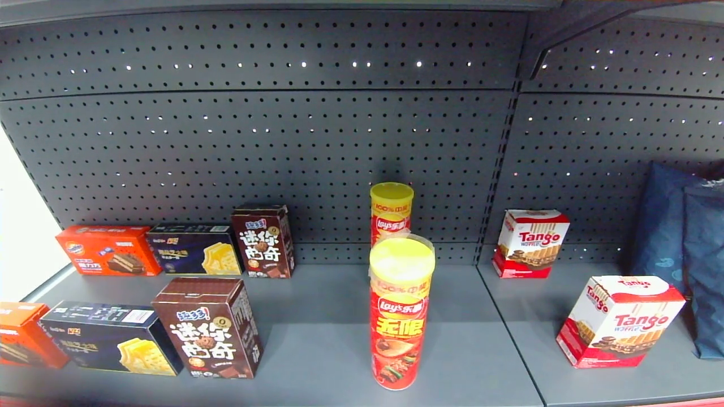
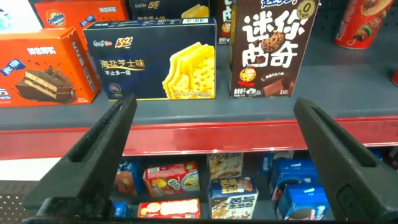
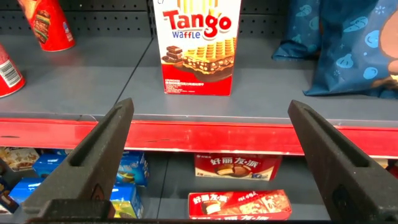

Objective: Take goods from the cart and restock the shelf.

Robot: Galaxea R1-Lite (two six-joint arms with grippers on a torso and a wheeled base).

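The left gripper [image 2: 214,102] and right gripper [image 3: 210,104] are hanging released before the shelf [image 1: 317,345], the front chips can [image 1: 400,314] standing at 3 o'clock of the front cookie box [image 1: 209,328].

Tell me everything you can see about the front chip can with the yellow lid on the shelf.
The front chip can is a tall tube with a glossy red wrap picturing food low down, a yellow band above and a yellow lid that looks plastic. It stands upright and closed on the grey shelf, near its front edge. A second can stands behind it; nothing beside it touches it.
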